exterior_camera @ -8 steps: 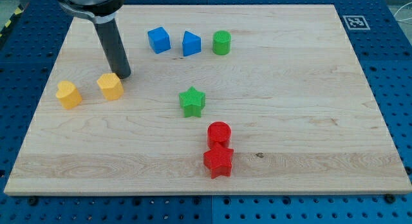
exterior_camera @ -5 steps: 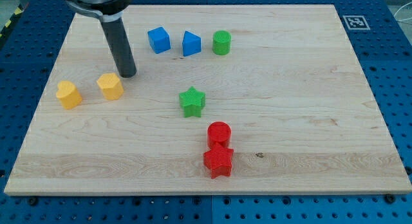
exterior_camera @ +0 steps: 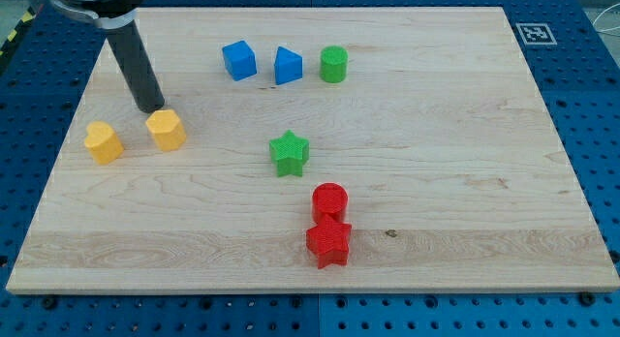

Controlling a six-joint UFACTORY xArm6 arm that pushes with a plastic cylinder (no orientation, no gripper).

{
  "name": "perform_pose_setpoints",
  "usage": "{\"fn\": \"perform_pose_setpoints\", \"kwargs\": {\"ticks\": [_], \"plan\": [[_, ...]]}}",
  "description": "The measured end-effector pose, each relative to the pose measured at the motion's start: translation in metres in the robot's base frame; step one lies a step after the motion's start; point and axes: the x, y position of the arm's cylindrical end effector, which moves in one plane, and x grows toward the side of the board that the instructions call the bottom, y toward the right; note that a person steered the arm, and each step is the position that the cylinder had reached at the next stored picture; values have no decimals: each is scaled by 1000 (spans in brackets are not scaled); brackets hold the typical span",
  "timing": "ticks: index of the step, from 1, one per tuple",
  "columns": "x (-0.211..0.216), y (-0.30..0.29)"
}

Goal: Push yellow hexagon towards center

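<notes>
At the board's [exterior_camera: 542,134] left, my tip [exterior_camera: 152,108] is set just above-left of the yellow hexagon [exterior_camera: 167,130] (contact unclear; nothing is held). Approach step judged; a push rightward toward centre is needed.

A straight, dark grey rod [exterior_camera: 136,71] with a smooth, faintly glossy round shaft; it widens at its upper end into a broader black collar [exterior_camera: 97,3], cut off by the view's top edge; my tip [exterior_camera: 153,108] ends blunt and flat, the same dark colour; no cables, screws or markings can be made out.
</notes>
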Motion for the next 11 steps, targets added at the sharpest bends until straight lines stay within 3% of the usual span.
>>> {"fn": "perform_pose_setpoints", "kwargs": {"ticks": [3, 7, 9, 11], "plan": [[73, -1], [28, 42], [33, 21], [6, 1]]}}
